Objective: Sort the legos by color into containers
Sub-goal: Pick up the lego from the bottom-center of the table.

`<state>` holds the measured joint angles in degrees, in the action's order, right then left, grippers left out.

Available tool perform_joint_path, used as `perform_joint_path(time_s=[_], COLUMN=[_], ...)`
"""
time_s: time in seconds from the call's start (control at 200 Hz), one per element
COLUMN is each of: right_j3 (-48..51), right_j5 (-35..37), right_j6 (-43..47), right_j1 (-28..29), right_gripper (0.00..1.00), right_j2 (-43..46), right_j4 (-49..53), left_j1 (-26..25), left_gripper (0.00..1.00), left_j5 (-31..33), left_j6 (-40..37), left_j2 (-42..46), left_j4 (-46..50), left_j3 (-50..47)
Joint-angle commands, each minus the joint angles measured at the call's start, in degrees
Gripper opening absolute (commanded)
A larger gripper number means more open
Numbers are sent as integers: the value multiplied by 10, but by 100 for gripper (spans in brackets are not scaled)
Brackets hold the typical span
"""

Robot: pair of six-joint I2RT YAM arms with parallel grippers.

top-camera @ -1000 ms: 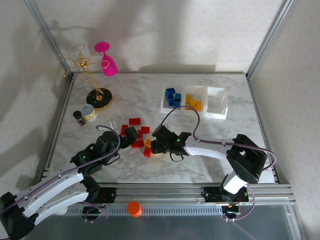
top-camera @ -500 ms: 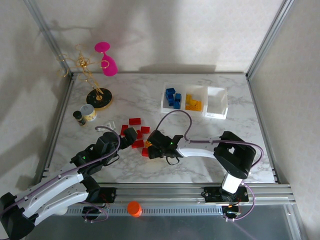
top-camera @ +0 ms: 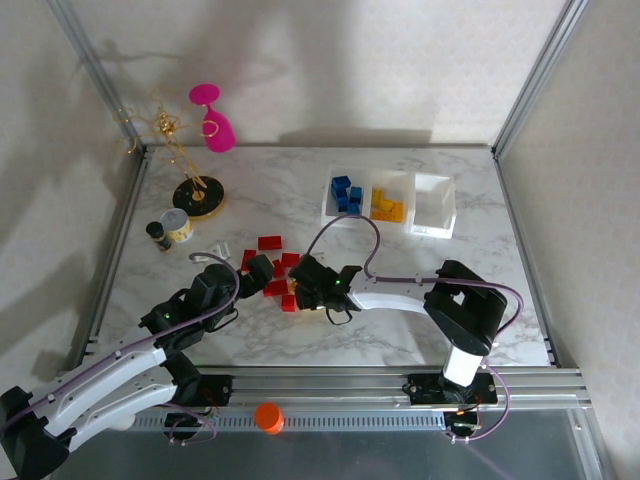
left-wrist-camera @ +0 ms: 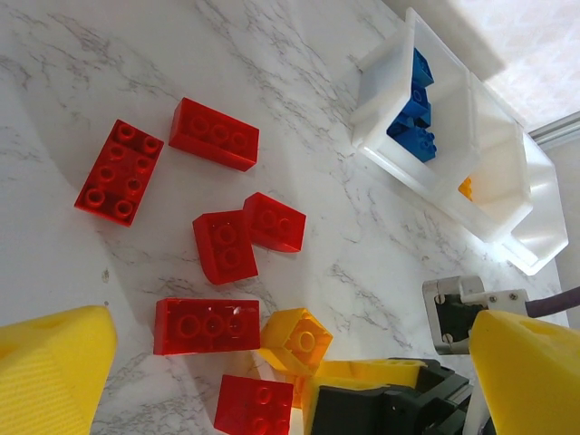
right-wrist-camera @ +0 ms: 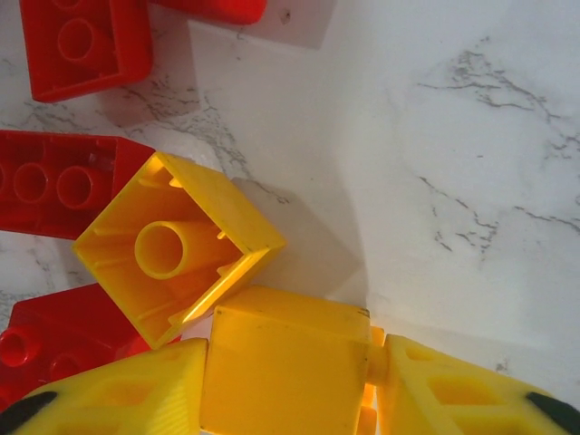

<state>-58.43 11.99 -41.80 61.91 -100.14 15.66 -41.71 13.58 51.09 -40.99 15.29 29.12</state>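
Top view: the right claw (top-camera: 296, 291) is down among the red bricks (top-camera: 270, 243), beside the left claw (top-camera: 262, 268). The trays (top-camera: 436, 228) are side by side.
Left wrist: the left claw is spread wide over the red bricks.
Right wrist: the right claw pinches a yellow brick (right-wrist-camera: 285, 367), touching a second yellow brick (right-wrist-camera: 177, 245).

Yellow fingers (right-wrist-camera: 118, 394) of the right gripper (right-wrist-camera: 290, 390) clamp a yellow plastic brick (right-wrist-camera: 281, 349); red studded plastic bricks (left-wrist-camera: 213, 136) beside them, blue plastic bricks (left-wrist-camera: 412, 109) beyond, white grey-veined marble tabletop (right-wrist-camera: 453, 136) beneath

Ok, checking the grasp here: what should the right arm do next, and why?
Probably lift straight up: the right gripper looks closed on a yellow brick, and an upturned yellow brick lies right beside it, so sideways motion could drag that one.
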Motion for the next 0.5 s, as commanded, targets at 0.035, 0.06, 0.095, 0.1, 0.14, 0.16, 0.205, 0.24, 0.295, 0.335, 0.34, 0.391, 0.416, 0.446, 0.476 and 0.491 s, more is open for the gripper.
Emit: perform_joint_path(time_s=[0.035,0.06,0.095,0.1,0.14,0.16,0.205,0.24,0.295,0.335,0.34,0.391,0.416,0.446,0.476,0.491], right_j3=[1,2,4,4,7,8,9,11,12,11,10,7,5,4,3,1], right_j5=[24,26,29,29,32,33,36,38,44,49,49,56,58,58,56,55], right_j6=[-11,-12,-13,-13,-14,-14,-12,-9,2,10,10,21,27,34,42,45], right_j1=[-2,-4,-7,-7,-13,-16,-26,-37,-57,-76,-80,-110,-125,-146,-169,-180], right_gripper=[43,43,43,43,43,43,43,43,43,43,43,43,43,43,43,43], right_j2=[33,39,50,51,65,73,91,106,126,139,140,151,156,161,166,168], right_j4=[32,35,39,40,45,48,54,59,65,73,73,81,83,83,79,78], left_j1=[8,8,8,8,8,8,7,8,8,8,8,8,8,8,8,8], left_gripper=[100,100,100,100,100,100,100,100,100,100,100,100,100,100,100,100], left_j5=[11,9,8,7,4,2,-3,-7,-16,-21,-21,-26,-28,-32,-37,-39], left_j6=[1,0,-1,-1,-2,-2,-3,-4,-4,-5,-5,-9,-10,-12,-15,-17], left_j2=[1,0,-2,-3,-7,-9,-17,-24,-38,-49,-51,-66,-73,-84,-93,-98], left_j4=[-1,-2,-5,-5,-10,-14,-23,-32,-46,-55,-56,-68,-73,-80,-88,-92], left_j3=[4,6,9,9,12,13,14,16,18,22,23,29,33,37,42,45])
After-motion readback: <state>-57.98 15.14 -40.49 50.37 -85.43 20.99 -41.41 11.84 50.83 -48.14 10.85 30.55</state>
